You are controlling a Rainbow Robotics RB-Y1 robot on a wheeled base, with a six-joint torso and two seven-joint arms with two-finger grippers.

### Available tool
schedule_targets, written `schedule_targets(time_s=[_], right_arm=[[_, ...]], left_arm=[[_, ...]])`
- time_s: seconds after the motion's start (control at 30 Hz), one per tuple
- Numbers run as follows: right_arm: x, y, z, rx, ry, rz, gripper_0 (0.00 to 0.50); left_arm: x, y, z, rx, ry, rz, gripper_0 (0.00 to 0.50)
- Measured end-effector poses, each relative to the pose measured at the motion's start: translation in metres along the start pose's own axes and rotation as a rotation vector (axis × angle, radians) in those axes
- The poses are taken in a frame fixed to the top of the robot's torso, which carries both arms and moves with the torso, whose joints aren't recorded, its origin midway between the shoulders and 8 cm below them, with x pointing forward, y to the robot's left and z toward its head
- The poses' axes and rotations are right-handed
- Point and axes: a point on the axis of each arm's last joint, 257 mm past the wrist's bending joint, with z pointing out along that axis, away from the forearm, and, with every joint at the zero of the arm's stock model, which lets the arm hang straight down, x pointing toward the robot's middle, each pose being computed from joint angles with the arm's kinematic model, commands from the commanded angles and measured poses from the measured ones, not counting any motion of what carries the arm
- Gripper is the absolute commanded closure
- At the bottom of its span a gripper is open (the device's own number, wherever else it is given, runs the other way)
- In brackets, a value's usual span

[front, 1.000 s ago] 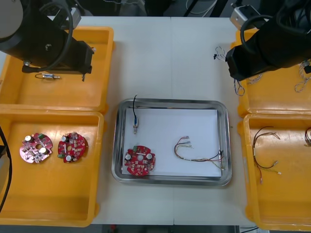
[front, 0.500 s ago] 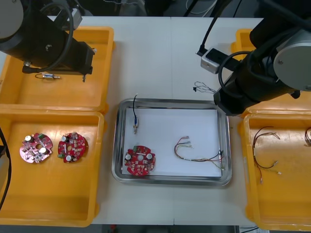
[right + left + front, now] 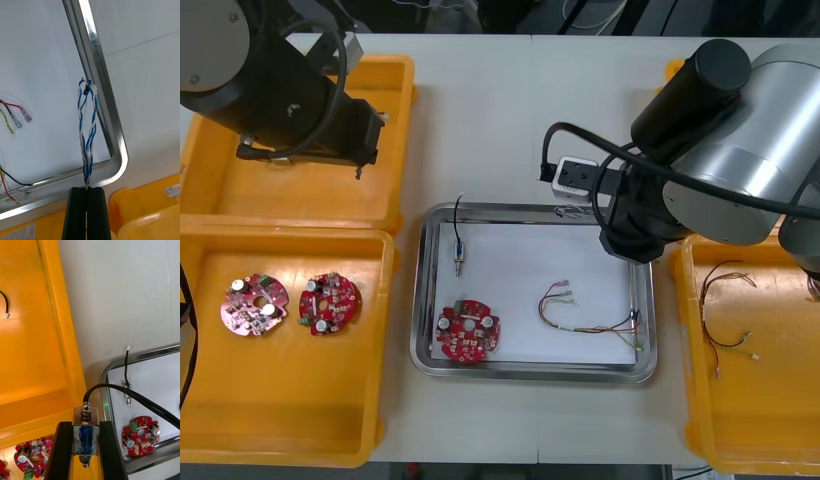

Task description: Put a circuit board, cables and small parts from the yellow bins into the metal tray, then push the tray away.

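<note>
right arm: has swung from the far right yellow bin across to the far right corner of the metal tray [image 3: 530,372].
right tool [image 3: 87,189]: fingers pressed together, pinching one end of the twisted blue and white cable [image 3: 87,131].
cable: hanging away from the fingertips, long axis running straight out from the tool. it is crossing the tray's rim near that corner, and its loose looped end is sitting at the rim's inner edge, just short of the white inside.
key relation: the tray's open floor is lying inward from the tool, toward the robot's left, so release likely calls for a small carry inward first. dropped here, the cable may be draping over the rim.
tray contents: circuit board [image 3: 468,332], red and yellow cable [image 3: 590,320].
left tool [image 3: 86,423]: over the left bins, clamping a small metal part [image 3: 86,435] with a black lead.
</note>
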Motion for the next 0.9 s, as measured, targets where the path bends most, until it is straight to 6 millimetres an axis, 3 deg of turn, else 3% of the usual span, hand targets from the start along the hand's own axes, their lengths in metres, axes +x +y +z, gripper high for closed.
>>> schedule_targets(time_s=[0.13,0.43,0.73,0.9], right_arm=[[-0.007,0.0,0.013,-0.001,-0.017,-0.083,0.5],[-0.009,0.001,0.047,-0.028,-0.039,-0.057,0.5],[0.003,0.013,0.083,-0.056,-0.005,-0.054,0.5],[0.007,0.018,0.093,-0.07,0.007,-0.05,0.5]], left_arm=[[0.001,0.0,-0.001,0.004,0.003,-0.017,0.5],[0.002,-0.002,-0.001,0.012,0.008,-0.042,0.5],[0.003,-0.003,-0.002,0.022,0.014,-0.043,0.5],[0.004,-0.003,-0.003,0.023,0.015,-0.042,0.5]])
